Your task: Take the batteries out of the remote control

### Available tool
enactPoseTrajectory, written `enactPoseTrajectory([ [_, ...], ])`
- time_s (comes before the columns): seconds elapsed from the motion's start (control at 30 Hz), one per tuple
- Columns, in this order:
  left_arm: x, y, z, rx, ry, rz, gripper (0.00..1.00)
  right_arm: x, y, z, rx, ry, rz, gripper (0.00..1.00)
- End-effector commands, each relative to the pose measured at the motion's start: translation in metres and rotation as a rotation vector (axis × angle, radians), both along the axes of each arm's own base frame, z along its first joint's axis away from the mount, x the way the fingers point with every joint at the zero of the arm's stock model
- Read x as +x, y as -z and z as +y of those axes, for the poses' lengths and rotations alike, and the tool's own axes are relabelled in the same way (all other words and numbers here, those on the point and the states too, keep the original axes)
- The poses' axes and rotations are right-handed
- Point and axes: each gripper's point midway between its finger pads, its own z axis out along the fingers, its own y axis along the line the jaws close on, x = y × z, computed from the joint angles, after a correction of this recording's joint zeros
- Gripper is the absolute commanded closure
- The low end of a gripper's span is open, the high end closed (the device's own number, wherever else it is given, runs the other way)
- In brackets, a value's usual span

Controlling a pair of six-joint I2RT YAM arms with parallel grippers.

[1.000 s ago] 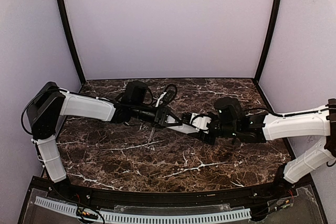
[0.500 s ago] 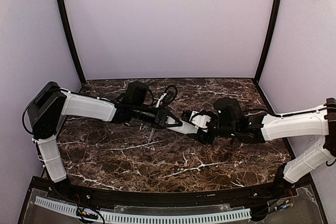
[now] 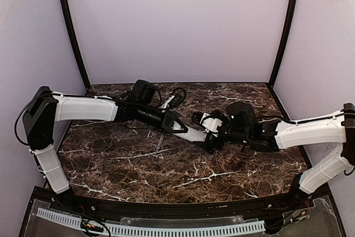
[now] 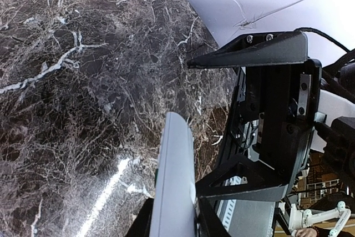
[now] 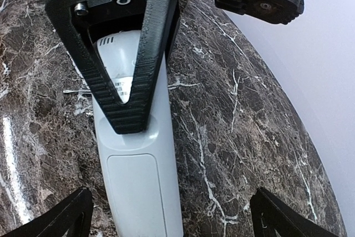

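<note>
My left gripper [image 3: 173, 125] is shut on the white remote control [image 3: 192, 133] and holds it above the marble table, its free end pointing right. In the left wrist view the remote control [image 4: 175, 176] runs up from between my left gripper's [image 4: 173, 221] jaws. My right gripper [image 3: 211, 132] stands wide open at that free end, one finger on each side and apart from it. The right wrist view shows the remote control's [image 5: 138, 187] back with its cover panel [image 5: 136, 195] shut, between my right gripper's [image 5: 172, 220] spread fingertips [image 5: 66, 217]. The batteries are hidden.
The dark marble table [image 3: 166, 170] lies under both arms. Black cables [image 3: 176, 97] loop near the back wall behind the left arm. Purple walls close the table in at the back and on both sides.
My right gripper has opened wide and let go of the remote's end. The left arm has moved a little left with the remote.
</note>
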Motion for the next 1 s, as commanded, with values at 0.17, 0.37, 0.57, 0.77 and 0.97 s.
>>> enactPoseTrajectory([
  [0.17, 0.011, -0.037, 0.018, 0.052, -0.002, -0.085, 1.00, 0.004, -0.023, 0.001, 0.091, 0.029, -0.013, 0.01],
  [0.37, 0.033, -0.045, 0.032, 0.043, -0.043, -0.089, 1.00, 0.006, -0.040, -0.003, 0.162, 0.077, -0.013, 0.01],
  [0.57, 0.045, -0.046, 0.045, 0.050, -0.082, -0.097, 1.00, 0.018, -0.075, -0.011, 0.294, 0.163, -0.072, 0.01],
  [0.77, 0.043, -0.050, 0.056, 0.050, -0.100, -0.112, 1.00, 0.049, -0.115, -0.018, 0.479, 0.308, -0.069, 0.01],
  [0.97, 0.048, -0.045, 0.067, 0.116, -0.140, -0.157, 1.00, 0.086, -0.122, -0.018, 0.478, 0.511, 0.053, 0.01],
])
